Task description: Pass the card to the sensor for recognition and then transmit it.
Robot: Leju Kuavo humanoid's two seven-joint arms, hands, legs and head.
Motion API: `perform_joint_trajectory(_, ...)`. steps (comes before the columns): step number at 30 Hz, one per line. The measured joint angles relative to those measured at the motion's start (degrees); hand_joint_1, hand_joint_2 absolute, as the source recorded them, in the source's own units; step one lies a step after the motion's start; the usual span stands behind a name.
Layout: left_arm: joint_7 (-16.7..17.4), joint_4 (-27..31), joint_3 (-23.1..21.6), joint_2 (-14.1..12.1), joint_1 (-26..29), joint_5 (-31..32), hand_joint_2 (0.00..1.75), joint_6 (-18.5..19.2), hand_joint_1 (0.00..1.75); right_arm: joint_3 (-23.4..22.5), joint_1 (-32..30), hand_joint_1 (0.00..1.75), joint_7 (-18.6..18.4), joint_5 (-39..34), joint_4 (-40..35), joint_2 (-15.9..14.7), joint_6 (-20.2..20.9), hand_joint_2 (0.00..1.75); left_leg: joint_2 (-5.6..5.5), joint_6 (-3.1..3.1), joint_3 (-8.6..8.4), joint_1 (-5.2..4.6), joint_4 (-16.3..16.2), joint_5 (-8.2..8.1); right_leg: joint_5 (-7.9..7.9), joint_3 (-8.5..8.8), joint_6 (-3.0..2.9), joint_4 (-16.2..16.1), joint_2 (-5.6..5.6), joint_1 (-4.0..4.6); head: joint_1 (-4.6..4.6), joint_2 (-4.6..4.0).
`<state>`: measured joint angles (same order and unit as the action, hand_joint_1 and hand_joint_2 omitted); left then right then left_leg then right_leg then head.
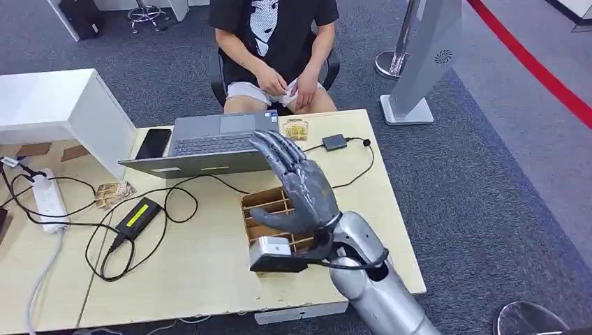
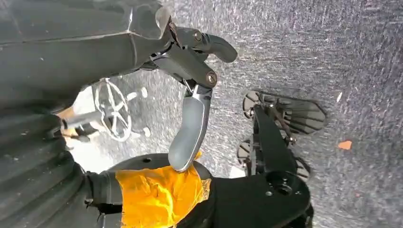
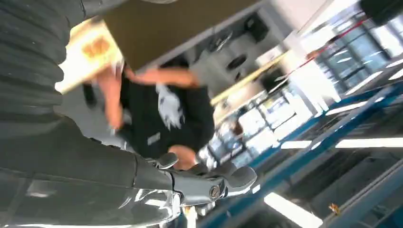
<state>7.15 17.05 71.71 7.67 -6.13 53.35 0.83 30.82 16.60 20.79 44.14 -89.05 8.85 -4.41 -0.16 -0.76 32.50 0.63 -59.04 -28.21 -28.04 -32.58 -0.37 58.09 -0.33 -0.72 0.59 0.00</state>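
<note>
Head view: my right hand [image 1: 297, 185] hovers flat, fingers spread and empty, above the compartmented wooden card box [image 1: 269, 209] on the pale wooden table [image 1: 202, 272]. A small patterned card [image 1: 295, 129] lies beside the grey laptop [image 1: 209, 143].

Left wrist view: my left hand [image 2: 190, 95] hangs empty, fingers loosely apart.

Right wrist view: the fingers [image 3: 223, 183] hold nothing. Reaching blind, I might knock the laptop.

Head view evenly lit, sharp, soft shadows. Right wrist view motion-blurred beyond the fingers [image 3: 228, 178] (ceiling strip lights blown out). Left wrist view sharp, moderately bright.
</note>
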Motion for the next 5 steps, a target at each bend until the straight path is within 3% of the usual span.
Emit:
perform_joint_trajectory(2, -0.1, 0.0, 0.7, 0.0, 0.0, -0.6, 1.75, 0.1, 0.00, -0.8, -4.6, 0.00, 3.7, -7.5, -3.6, -1.8, 1.9, 1.75, 0.00, 0.00, 0.02, 0.00, 0.0, 0.00, 0.01, 0.01, 0.01, 0.0, -0.01, 0.00, 0.00, 0.00)
perform_joint_trajectory(5, -0.9, 0.0, 1.0, 0.0, 0.1, -1.1, 1.75, 0.1, 0.00, -2.8, -10.1, 0.00, 6.2, -10.6, -7.5, -3.9, 3.1, 1.75, 0.01, 0.01, 0.02, -0.01, 0.0, 0.00, 0.02, 0.01, 0.02, 0.0, 0.00, -0.01, 0.02, 0.02)
